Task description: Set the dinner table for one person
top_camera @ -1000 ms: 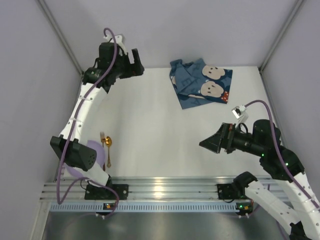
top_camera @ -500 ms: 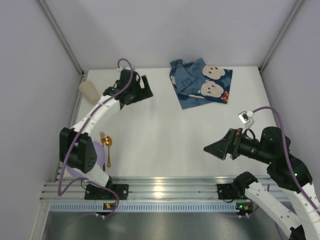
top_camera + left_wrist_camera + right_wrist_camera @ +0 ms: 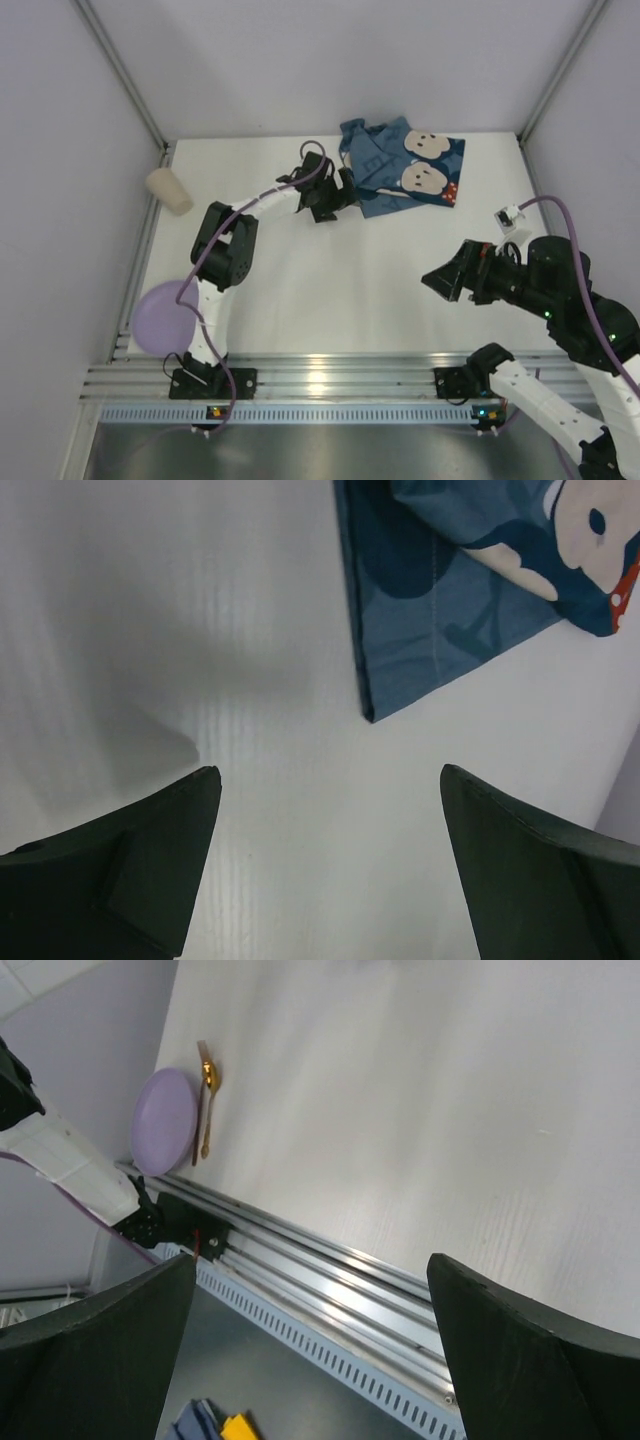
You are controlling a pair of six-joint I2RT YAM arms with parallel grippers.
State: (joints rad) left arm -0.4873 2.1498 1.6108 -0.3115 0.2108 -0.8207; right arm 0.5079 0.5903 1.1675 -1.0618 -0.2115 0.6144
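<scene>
Here the left end effector, spread and empty, hangs over the far middle of the large matte white rectangular desk, with a corner of the rumpled blue bear-print cloth placemat just ahead, far nearer to it than to the released right end effector.

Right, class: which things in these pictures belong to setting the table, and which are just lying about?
For the job: dinner table, bear-print placemat, purple plate, gold cutlery, beige cup.
Lying about: aluminium rail, blue and yellow bits below it.
</scene>
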